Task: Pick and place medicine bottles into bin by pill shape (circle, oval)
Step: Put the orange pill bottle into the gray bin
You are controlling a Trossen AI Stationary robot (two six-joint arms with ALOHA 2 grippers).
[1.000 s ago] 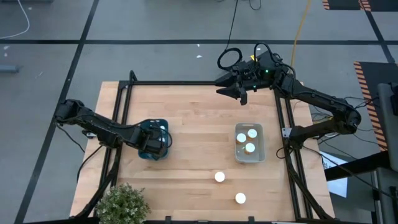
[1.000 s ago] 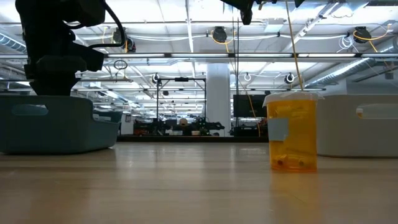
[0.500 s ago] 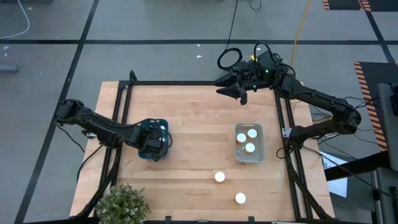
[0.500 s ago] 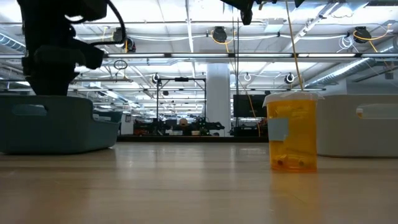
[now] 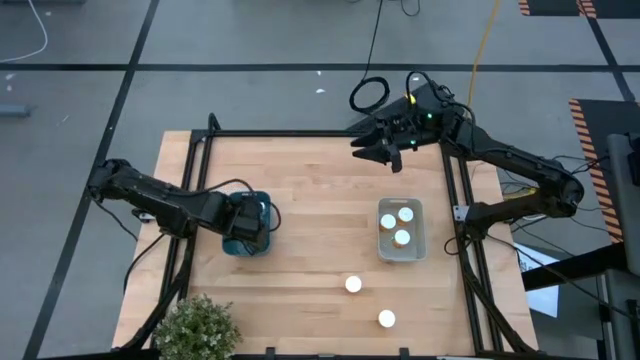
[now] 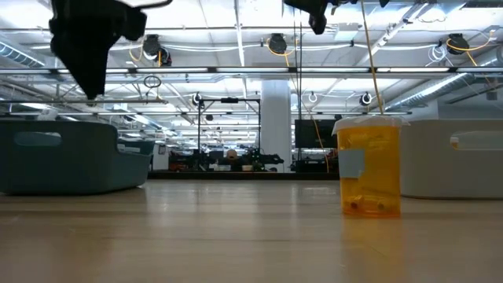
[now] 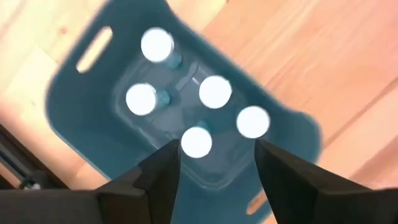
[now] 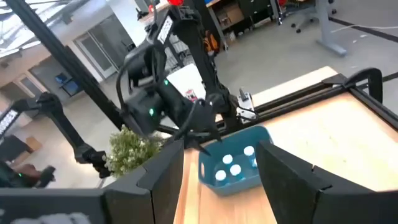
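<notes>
Several white-capped medicine bottles (image 7: 215, 91) stand upright in the blue bin (image 7: 81, 106) on the table's left half. My left gripper (image 7: 216, 171) hangs open above that bin (image 5: 262, 215), holding nothing. Three more bottles (image 5: 401, 225) stand in the pale bin (image 5: 382, 247) on the right. Two bottles (image 5: 353, 285) (image 5: 386, 319) stand on the wood near the front edge; the low view shows one with an amber body (image 6: 368, 167). My right gripper (image 5: 388, 152) waits open, high over the table's far edge.
A potted plant (image 5: 195, 325) stands at the near left corner. Black frame rails (image 5: 190, 190) run along the table's left, far and right edges. Bare wood lies between the two bins and in front of them.
My left gripper has risen from down at the blue bin to well above its rim, and has drifted a little toward the table's far edge. The bottles and both bins stay where they were.
</notes>
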